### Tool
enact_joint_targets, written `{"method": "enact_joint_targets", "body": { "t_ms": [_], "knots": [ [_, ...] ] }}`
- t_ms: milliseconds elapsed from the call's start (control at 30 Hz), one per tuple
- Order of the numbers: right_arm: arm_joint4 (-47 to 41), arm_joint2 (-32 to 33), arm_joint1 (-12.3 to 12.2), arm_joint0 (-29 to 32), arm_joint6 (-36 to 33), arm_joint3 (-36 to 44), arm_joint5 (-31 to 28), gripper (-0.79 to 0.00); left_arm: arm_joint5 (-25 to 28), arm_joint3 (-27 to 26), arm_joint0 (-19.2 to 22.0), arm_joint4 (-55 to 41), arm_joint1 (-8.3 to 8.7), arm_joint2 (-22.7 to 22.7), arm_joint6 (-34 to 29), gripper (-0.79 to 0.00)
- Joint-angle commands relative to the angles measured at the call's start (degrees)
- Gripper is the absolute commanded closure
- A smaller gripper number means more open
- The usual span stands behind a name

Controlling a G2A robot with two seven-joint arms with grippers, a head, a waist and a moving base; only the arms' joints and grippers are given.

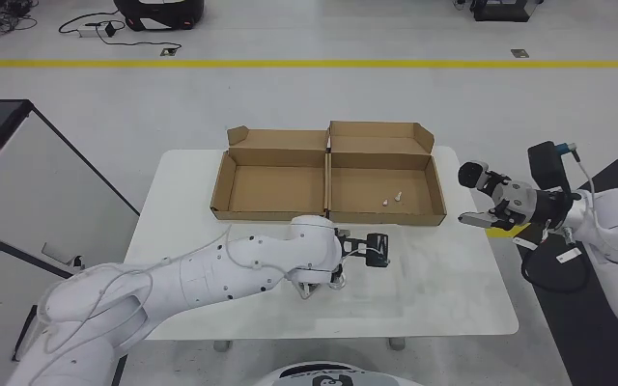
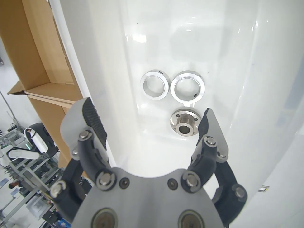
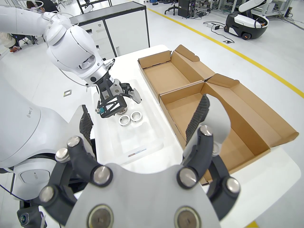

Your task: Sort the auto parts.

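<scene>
Two silver rings (image 2: 154,85) (image 2: 187,86) lie side by side in a shallow white tray (image 2: 166,36), with a flanged metal hub (image 2: 184,125) just beside them. My left gripper (image 2: 147,106) hangs open low over the tray, and the hub sits close to one of its fingers (image 2: 209,124). From the right wrist view the left gripper (image 3: 118,100) stands right next to the rings (image 3: 124,120) (image 3: 136,116). My right gripper (image 3: 143,117) is open and holds nothing; it hovers off the table's right edge (image 1: 475,198).
Two open cardboard boxes stand side by side at the table's back: the left box (image 1: 275,188) and the right box (image 1: 415,183), which holds two small white parts (image 1: 391,199). A grey cabinet (image 1: 58,203) stands to the table's left.
</scene>
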State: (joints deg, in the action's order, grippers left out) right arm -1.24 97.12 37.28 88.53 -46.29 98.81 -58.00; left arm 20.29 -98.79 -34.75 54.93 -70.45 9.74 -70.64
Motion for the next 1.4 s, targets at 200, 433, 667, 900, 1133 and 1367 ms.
{"method": "enact_joint_targets", "body": {
  "t_ms": [200,433,667,900,1133,1367],
  "knots": [
    [0.01,0.0,0.0,0.0,0.0,0.0,0.0,-0.785,0.01,0.0,0.0,0.03,0.0,0.0,0.0,-0.785],
    [0.01,0.0,0.0,0.0,0.0,0.0,0.0,-0.785,1.33,0.52,-0.58,-0.29,-0.2,0.83,1.94,-0.785],
    [0.01,0.0,0.0,0.0,0.0,0.0,0.0,-0.785,3.43,4.29,-0.48,-7.66,-1.9,2.11,-0.98,-0.785],
    [0.01,0.0,0.0,0.0,0.0,0.0,0.0,-0.785,3.19,7.27,0.02,-11.46,-4.32,2.17,-2.62,-0.785],
    [0.01,0.0,0.0,0.0,0.0,0.0,0.0,-0.785,1.91,10.15,0.15,-11.31,-6.22,2.31,-2.01,-0.696],
    [0.01,0.0,0.0,0.0,0.0,0.0,0.0,-0.785,0.76,11.11,-0.27,-9.07,-7.02,1.69,-5.5,-0.431]
  ]
}}
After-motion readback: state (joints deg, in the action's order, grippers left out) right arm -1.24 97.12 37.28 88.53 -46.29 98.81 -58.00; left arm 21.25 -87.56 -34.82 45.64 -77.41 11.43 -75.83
